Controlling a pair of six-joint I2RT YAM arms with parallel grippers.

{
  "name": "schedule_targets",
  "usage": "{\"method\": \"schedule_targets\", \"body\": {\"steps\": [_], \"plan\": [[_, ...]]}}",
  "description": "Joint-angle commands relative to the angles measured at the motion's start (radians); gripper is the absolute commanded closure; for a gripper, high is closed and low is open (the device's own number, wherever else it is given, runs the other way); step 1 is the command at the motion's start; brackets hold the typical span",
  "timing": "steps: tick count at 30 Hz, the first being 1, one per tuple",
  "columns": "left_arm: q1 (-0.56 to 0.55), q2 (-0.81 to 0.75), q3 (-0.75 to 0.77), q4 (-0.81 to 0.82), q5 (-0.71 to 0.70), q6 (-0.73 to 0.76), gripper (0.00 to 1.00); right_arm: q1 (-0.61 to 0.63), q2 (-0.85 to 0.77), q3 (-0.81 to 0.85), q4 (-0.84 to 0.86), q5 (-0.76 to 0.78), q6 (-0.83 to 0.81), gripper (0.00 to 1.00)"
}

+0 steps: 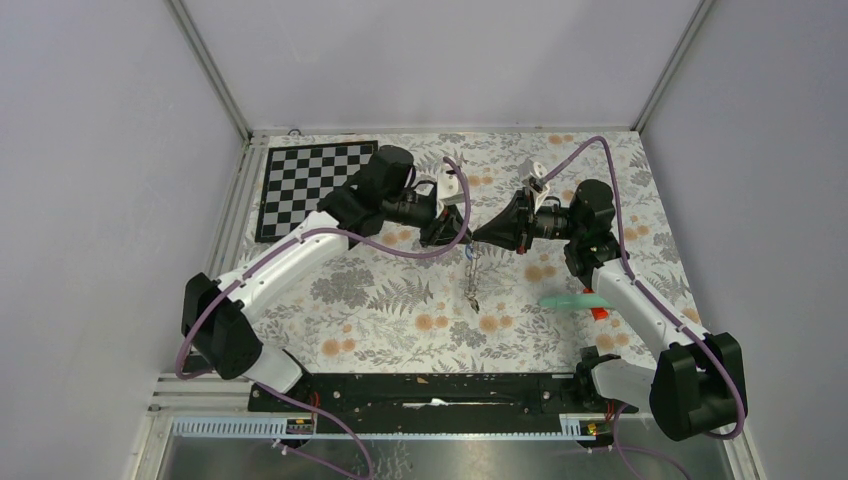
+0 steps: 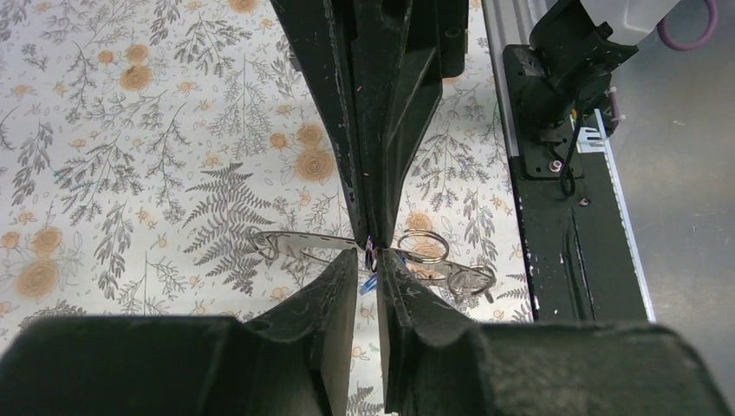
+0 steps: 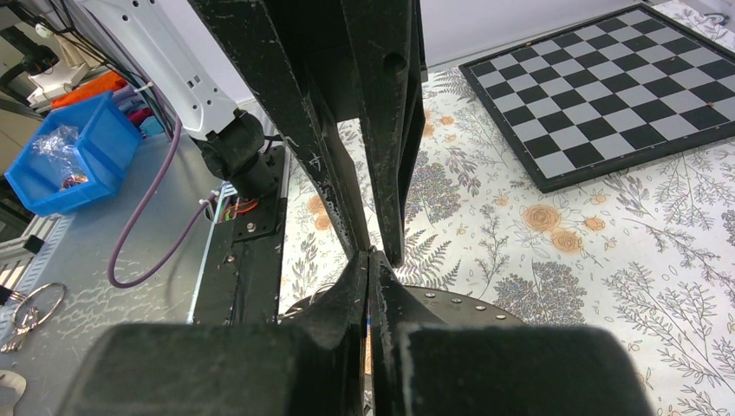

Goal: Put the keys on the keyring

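The keys (image 1: 472,282) dangle in a thin bunch over the middle of the flowered tabletop (image 1: 380,320), just under where both end effectors meet. A bit of shiny metal sits in the narrow gap of the left end effector (image 2: 368,267); I cannot tell whether it is pinched. Wire rings (image 2: 425,246) hang just beside it. The right end effector (image 3: 369,260) is closed tight. A teal stick (image 1: 570,300) lies near the right arm.

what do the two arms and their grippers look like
The left arm and right arm have white shells, bulky black joints and a purple cable looping along each. The left gripper and right gripper are black, with two long tapering fingers.
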State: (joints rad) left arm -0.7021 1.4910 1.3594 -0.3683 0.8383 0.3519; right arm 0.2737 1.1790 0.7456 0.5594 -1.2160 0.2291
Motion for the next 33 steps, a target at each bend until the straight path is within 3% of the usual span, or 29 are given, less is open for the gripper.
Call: {"method": "schedule_targets", "body": {"steps": [1,8,13,17,18,24,28,33], "plan": [[0.004,0.008,0.037,0.07,0.044,-0.028,0.8,-0.005,-0.026,0.004,0.06,-0.013,0.004,1.0],[0.004,0.015,0.033,0.079,0.051,-0.049,0.86,-0.005,-0.028,0.003,0.062,-0.01,0.004,1.0],[0.004,0.018,0.025,0.076,0.049,-0.062,1.0,-0.005,-0.032,0.002,0.062,-0.007,0.004,1.0],[0.004,0.001,0.026,0.062,0.021,-0.067,1.0,-0.005,-0.034,0.004,0.036,0.006,-0.014,1.0],[0.004,-0.007,0.03,0.048,-0.001,-0.059,1.0,-0.005,-0.035,0.009,0.009,0.011,-0.032,0.97],[-0.054,0.018,0.2,-0.264,-0.254,0.086,1.0,-0.011,-0.048,0.042,-0.139,0.05,-0.146,0.58],[-0.138,0.052,0.294,-0.421,-0.459,0.131,1.0,-0.017,-0.059,0.058,-0.142,0.034,-0.139,0.51],[-0.183,0.047,0.291,-0.431,-0.533,0.123,1.0,-0.018,-0.061,0.058,-0.133,0.007,-0.129,0.49]]}}
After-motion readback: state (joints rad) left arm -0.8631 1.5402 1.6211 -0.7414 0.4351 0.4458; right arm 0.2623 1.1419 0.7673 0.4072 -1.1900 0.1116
